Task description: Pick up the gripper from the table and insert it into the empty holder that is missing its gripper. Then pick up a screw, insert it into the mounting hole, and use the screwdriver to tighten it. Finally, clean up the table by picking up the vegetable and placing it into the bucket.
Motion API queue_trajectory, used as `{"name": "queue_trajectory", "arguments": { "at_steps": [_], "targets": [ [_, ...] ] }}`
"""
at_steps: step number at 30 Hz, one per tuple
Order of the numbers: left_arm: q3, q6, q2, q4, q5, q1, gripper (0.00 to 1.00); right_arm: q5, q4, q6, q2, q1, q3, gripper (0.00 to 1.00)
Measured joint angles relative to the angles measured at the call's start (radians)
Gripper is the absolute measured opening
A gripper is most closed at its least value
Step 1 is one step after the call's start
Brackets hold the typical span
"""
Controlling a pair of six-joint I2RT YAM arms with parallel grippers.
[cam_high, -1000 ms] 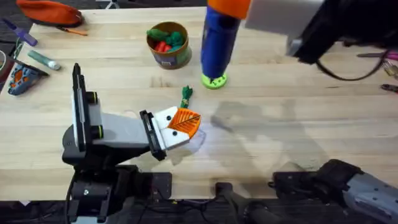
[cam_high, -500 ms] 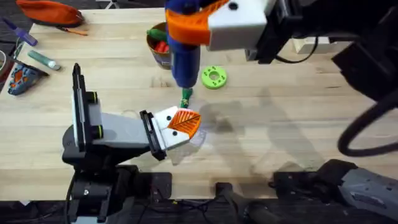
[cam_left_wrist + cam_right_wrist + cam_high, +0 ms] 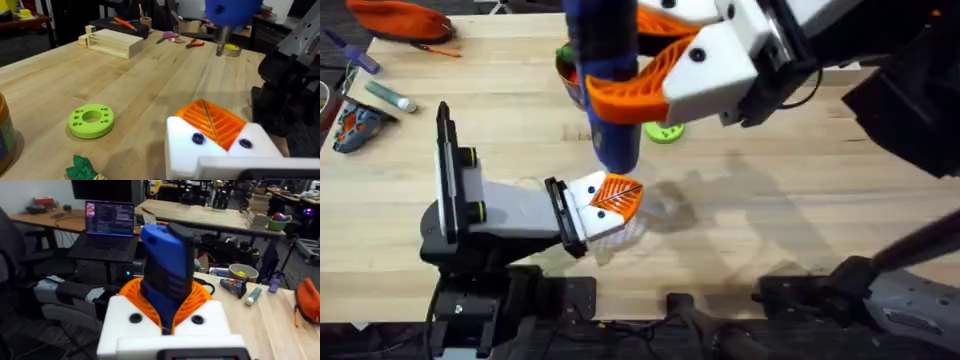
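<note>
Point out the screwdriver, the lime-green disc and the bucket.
screwdriver (image 3: 610, 80): overhead view, on its blue body.
lime-green disc (image 3: 91, 120): left wrist view, on its top face beside the centre hole.
bucket (image 3: 570, 85): overhead view, on its tan wall left of the screwdriver.

Blue screwdriver (image 3: 231, 12) above orange gripper (image 3: 212, 122)

Setting: a robotics lab or workshop. The work surface is a pale wooden counter (image 3: 800, 200) with arm bases clamped at its near edge. Further wooden benches (image 3: 210, 215) stand behind it, with an open laptop (image 3: 111, 220) on a separate dark stand; hand tools (image 3: 192, 44) and a roll of tape (image 3: 231, 49) lie on the counter. Office chairs and cabling fill the background.
</note>
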Motion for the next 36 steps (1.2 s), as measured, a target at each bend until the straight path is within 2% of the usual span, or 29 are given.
{"name": "queue_trajectory", "arguments": {
  "at_steps": [14,30,36],
  "targets": [
    [0.0,0.0,0.0,0.0,0.0,0.0,0.008,-0.006,0.08,-0.014,0.087,0.043,0.0,0.066],
    [0.0,0.0,0.0,0.0,0.0,0.0,0.008,-0.006,0.102,-0.016,0.097,0.075,-0.001,0.066],
    [0.0,0.0,0.0,0.0,0.0,0.0,0.008,-0.009,0.109,-0.016,0.137,0.083,0.0,0.066]
  ]
}}
